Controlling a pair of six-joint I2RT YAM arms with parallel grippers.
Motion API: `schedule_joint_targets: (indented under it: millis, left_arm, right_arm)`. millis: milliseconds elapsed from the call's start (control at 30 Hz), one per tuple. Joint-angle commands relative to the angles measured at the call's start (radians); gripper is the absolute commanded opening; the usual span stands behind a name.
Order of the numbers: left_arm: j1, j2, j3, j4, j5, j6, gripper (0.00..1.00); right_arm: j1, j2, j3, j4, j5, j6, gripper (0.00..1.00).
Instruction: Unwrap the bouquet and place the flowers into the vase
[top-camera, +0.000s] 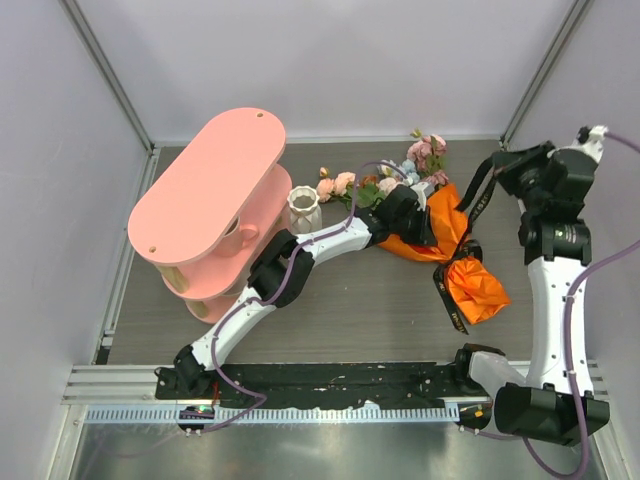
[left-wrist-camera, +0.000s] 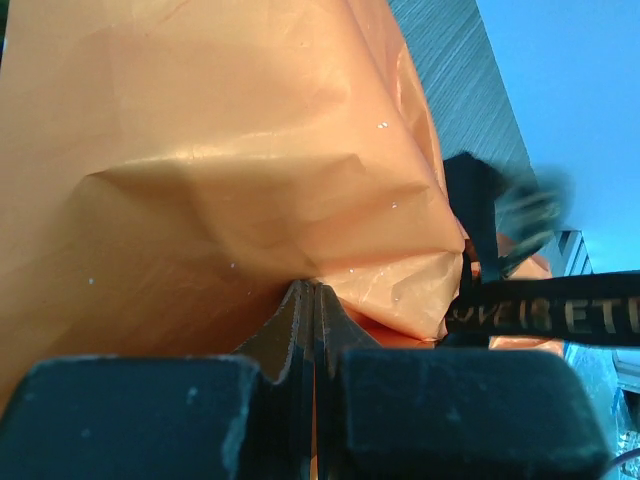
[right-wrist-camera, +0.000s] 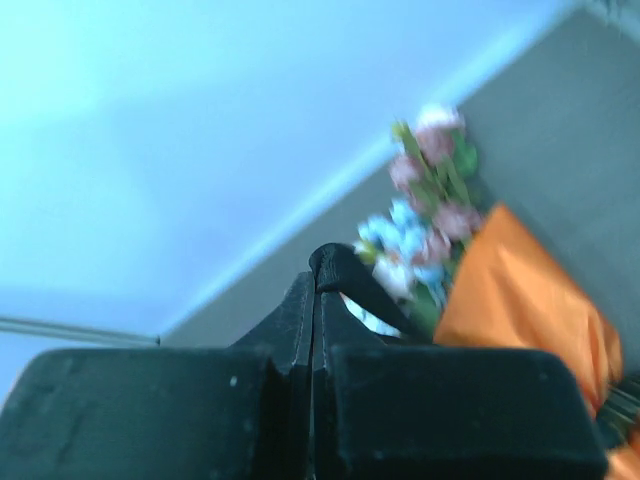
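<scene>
The bouquet paper (left-wrist-camera: 200, 180) is clamped by the left gripper (left-wrist-camera: 313, 288); the black ribbon (right-wrist-camera: 352, 282) is pinched by the right gripper (right-wrist-camera: 315, 282)

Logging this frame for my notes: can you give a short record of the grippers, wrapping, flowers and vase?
left gripper: shut on orange paper
right gripper: shut on black ribbon, stretched from the wrap
orange paper: around the stems, lying on table
flowers: lying down, heads toward far wall
vase: upright, empty, beside pink shelf
</scene>
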Motion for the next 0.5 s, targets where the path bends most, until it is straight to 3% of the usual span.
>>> schedule_joint_targets:
  millis: [0,67,100,167,200,233,300,400,467]
  left_arm:
    - [0.0,-0.025,-0.014,0.016,0.017,-0.011,0.0]
    - [0.0,-0.028,-0.022,0.029,0.02,-0.015,0.0]
    - [0.0,-0.029,-0.023,0.031,0.026,-0.015,0.01]
    - [-0.002,-0.032,-0.028,0.031,0.039,-0.015,0.05]
    - [-0.004,-0.037,-0.031,0.031,0.043,-0.011,0.07]
    - [-0.002,-0.042,-0.036,0.033,0.049,-0.006,0.09]
    - [-0.002,-0.051,-0.05,0.034,0.063,0.003,0.17]
    - [-0.002,-0.075,-0.073,0.046,0.098,0.018,0.3]
    - [-0.002,-0.101,-0.095,0.06,0.108,0.026,0.41]
  right_arm:
    - [-0.006,0.072,0.185,0.105,0.113,-0.101,0.04]
    - [-0.004,0.176,0.246,0.097,0.167,-0.188,0.09]
    - [-0.006,0.224,0.258,0.085,0.223,-0.216,0.4]
    - [-0.006,0.394,0.354,-0.008,0.317,-0.265,0.88]
    - [-0.021,0.456,0.417,-0.203,0.368,-0.259,0.94]
    - [-0.026,0.505,0.468,-0.284,0.364,-0.251,0.94]
    - [-0.024,0.553,0.441,-0.324,0.26,-0.242,0.93]
    - [-0.023,0.42,0.186,-0.242,0.181,-0.199,0.87]
    - [-0.014,0.323,-0.013,-0.223,0.237,-0.175,0.85]
